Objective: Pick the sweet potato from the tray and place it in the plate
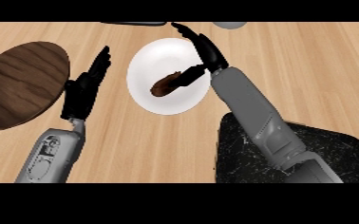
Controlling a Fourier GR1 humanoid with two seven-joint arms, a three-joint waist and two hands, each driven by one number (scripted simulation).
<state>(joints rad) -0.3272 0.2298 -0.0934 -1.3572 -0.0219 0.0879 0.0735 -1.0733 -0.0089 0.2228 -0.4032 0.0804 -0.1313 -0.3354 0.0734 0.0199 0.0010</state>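
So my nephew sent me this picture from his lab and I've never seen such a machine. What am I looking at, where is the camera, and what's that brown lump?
The view comes from the robot's own head, looking steeply down at a wooden counter. The two grey forearms entering from below are its arms, each ending in a black hand.

The left hand is open with straight fingers, between a round dark wooden tray and a white plate; it holds nothing.

The right hand reaches over the plate. The brown lump is a sweet potato, over the plate's middle, with the thumb touching its end. Whether it is let go yet, I cannot tell. The upper fingers look straight.

A dark speckled slab lies under the right arm.
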